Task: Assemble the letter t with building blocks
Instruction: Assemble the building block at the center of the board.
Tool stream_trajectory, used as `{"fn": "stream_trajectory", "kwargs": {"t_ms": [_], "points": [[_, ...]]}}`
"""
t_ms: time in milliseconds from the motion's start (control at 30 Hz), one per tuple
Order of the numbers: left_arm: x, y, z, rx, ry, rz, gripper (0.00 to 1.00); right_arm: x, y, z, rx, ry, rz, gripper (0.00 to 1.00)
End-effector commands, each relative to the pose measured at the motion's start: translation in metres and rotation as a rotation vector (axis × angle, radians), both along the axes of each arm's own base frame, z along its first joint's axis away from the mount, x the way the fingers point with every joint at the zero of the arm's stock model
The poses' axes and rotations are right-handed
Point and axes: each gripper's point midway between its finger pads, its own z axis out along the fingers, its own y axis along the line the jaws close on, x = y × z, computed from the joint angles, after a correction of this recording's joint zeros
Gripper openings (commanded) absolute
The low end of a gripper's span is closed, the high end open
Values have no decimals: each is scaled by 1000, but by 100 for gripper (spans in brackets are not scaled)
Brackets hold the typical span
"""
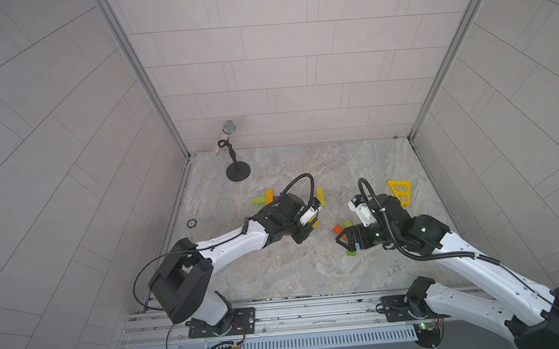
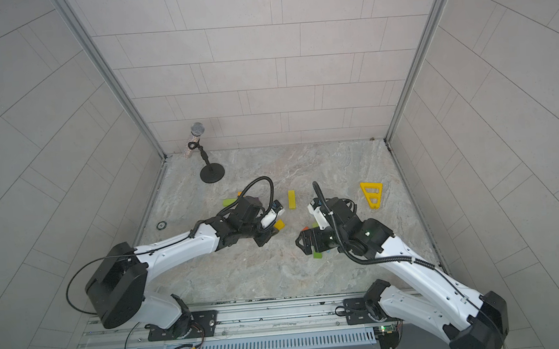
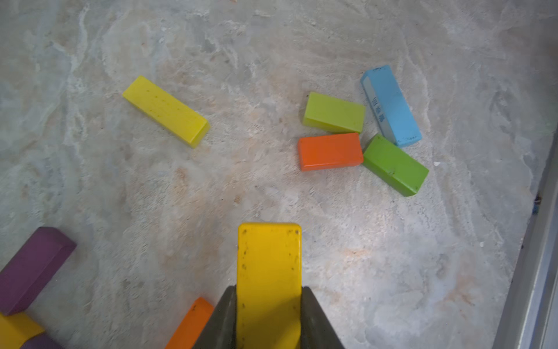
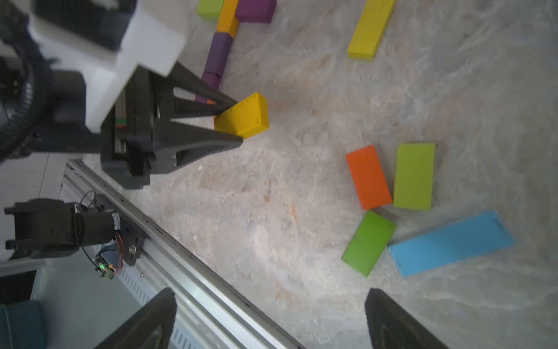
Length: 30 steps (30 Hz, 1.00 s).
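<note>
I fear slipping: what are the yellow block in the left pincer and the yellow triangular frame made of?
Held yellow block: probably painted wood, semi-matte; dark chipped specks along its edges. Triangular frame: likely plastic, uniformly yellow with thin slotted bars; too small to be sure.

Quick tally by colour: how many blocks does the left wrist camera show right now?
yellow blocks: 3, one in the left tool
purple blocks: 2
orange blocks: 2
lime green block: 1
dark green block: 1
light blue block: 1
Total: 10

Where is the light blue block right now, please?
In the right wrist view, the light blue block lies beside the dark green block, near the right gripper.
</note>
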Motion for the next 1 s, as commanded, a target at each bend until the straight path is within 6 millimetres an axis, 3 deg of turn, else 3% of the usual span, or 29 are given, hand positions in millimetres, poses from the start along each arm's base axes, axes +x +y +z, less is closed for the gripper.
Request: {"fn": "stream_trajectory", "kwargs": {"t_ms": [0, 167, 367, 567, 967], "points": [[1, 16, 4, 62, -8, -68, 28, 32, 10, 19, 103, -65, 25, 100], [20, 25, 9, 68, -31, -40, 29, 74, 6, 28, 125, -68, 21, 100], [55, 29, 10, 77, -49, -25, 29, 105, -3, 26, 122, -61, 12, 100], [91, 29, 4, 106, -42, -46, 30, 122, -14, 24, 108, -78, 1, 100], [141, 24, -9, 187, -108, -101, 25, 148, -25, 15, 124, -52, -17, 100]]}}
